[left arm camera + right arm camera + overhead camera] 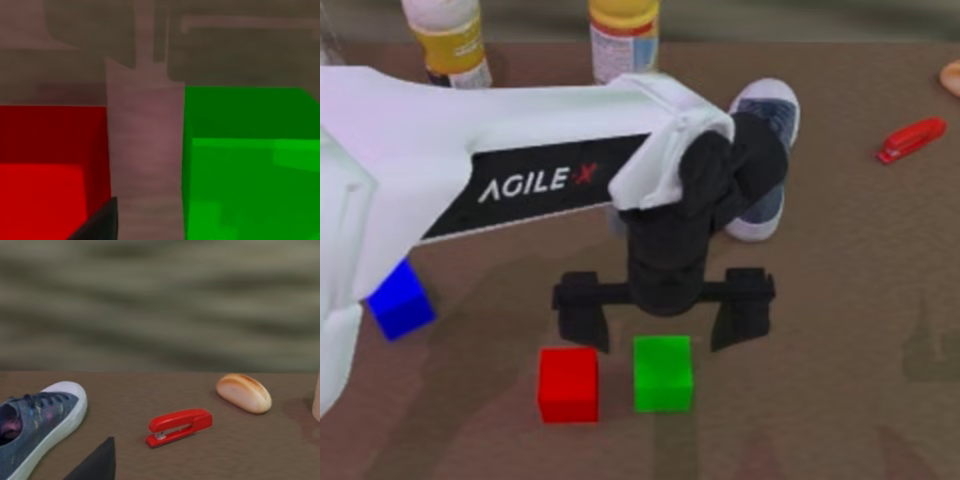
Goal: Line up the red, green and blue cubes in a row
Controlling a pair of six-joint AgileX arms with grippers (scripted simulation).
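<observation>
Already the left claw (662, 312) hangs wide open and empty just behind the green cube (663, 373), which sits beside the red cube (568, 384) with a narrow gap, so two are lined up. Left to do: the blue cube (402, 303) lies apart toward the surface's (840, 330) left, partly under the arm, while the right arm is out of the top view.

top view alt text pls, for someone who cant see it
The left arm's gripper hangs with open jaws just behind a red cube and a green cube, which sit side by side with a small gap near the table's front. A blue cube sits apart at the left, with a shoe and red stapler farther back.
</observation>
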